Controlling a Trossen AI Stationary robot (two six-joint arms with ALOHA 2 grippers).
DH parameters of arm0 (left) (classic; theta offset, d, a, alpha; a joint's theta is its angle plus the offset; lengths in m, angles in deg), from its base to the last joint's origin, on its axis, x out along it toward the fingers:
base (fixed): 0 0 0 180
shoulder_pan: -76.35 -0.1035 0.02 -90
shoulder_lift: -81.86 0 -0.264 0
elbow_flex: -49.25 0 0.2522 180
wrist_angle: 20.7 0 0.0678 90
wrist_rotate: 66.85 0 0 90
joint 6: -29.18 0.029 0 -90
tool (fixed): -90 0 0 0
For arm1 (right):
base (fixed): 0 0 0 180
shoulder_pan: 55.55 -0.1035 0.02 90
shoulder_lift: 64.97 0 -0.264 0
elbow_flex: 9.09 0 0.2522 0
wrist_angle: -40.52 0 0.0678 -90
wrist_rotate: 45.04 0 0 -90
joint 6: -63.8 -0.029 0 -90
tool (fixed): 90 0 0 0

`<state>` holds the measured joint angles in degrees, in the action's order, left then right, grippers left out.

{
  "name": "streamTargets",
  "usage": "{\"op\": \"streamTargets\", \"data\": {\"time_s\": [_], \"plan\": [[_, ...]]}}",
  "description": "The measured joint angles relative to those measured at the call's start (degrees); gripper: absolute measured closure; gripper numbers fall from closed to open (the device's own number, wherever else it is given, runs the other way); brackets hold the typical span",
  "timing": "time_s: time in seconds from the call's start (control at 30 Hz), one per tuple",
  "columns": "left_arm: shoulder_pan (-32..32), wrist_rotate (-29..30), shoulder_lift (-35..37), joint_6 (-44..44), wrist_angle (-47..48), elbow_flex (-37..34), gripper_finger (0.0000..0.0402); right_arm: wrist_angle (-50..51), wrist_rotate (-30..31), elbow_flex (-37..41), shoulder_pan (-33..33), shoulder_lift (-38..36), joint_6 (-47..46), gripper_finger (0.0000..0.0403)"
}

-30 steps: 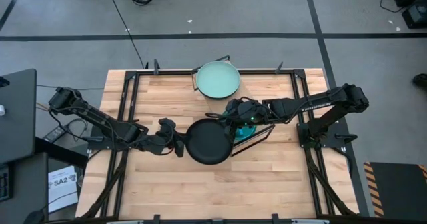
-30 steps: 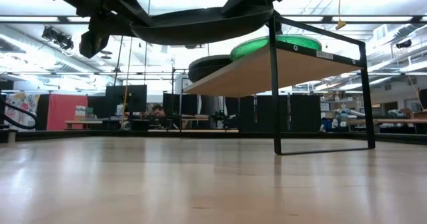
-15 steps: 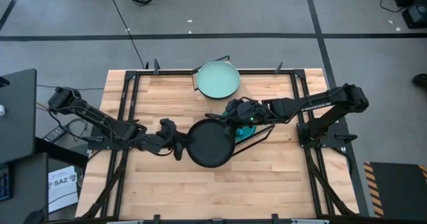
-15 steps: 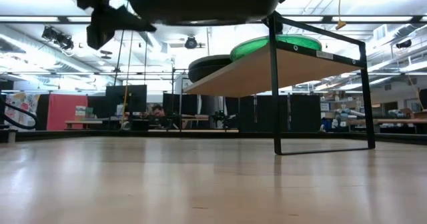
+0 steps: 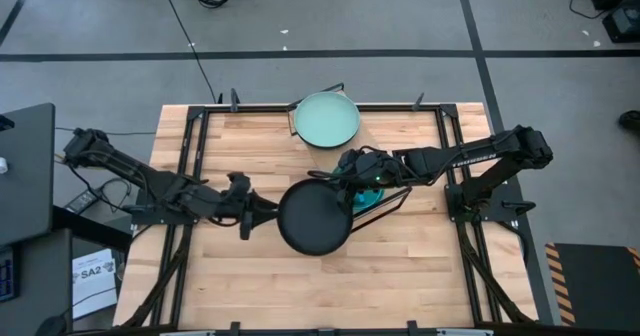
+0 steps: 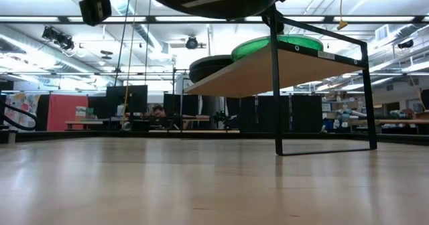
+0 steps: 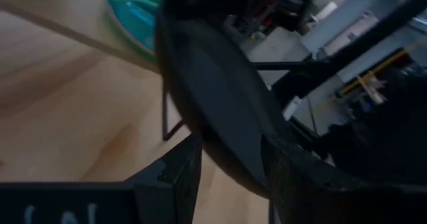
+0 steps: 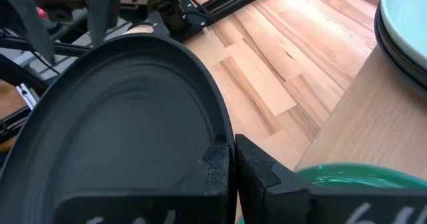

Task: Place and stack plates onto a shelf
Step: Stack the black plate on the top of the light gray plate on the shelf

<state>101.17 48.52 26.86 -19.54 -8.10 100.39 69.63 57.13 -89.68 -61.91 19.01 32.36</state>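
Observation:
A black plate [image 5: 314, 218] hangs in the air over the table's middle, beside the shelf's near end. My right gripper [image 5: 345, 183] is shut on its far right rim. My left gripper [image 5: 268, 214] is open at the plate's left rim [image 7: 220, 117], one finger to each side of it. The pale wood shelf [image 6: 268, 67] stands on black wire frames. It carries a green plate [image 6: 278, 45] at its near end. At its far end a pale green plate [image 5: 326, 119] lies on a dark one [image 6: 209, 67]. My right gripper pinches the black plate's rim [image 8: 220, 139] between its two fingers [image 8: 215, 163], on the side toward the shelf. The fingers come from the table's right, slanting down. The plate is lifted clear and lies roughly level. My left gripper: I cannot tell whether its fingers touch the rim.
Black rails [image 5: 190, 166] run along the slatted tabletop's left and right sides. The shelf's near wire frame [image 6: 322, 91] stands close to the held plate. Bare tabletop [image 5: 300, 286] lies near of the plate. A black box [image 5: 25, 166] sits off the table's left edge.
My left gripper has risen and opened wider, still at the black plate's left rim where it sat a second ago. The plate, tilted then, has levelled out and risen a little, and stays in my right gripper.

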Motion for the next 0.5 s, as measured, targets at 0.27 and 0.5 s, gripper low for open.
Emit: {"op": "streamTargets", "data": {"time_s": [0.27, 0.5], "plan": [[0.0, -5.1, 5.0, 5.9, 1.3, 0.0, 0.0241, 0.1, -0.4, 0.0, 0.0, 0.0, 0.0, 0.0386], [0.0, -6.1, 11.5, 16.7, 3.6, 0.0, 0.0241, 0.1, -0.4, 0.0, 0.0, 0.0, 0.1, 0.0386]]}}
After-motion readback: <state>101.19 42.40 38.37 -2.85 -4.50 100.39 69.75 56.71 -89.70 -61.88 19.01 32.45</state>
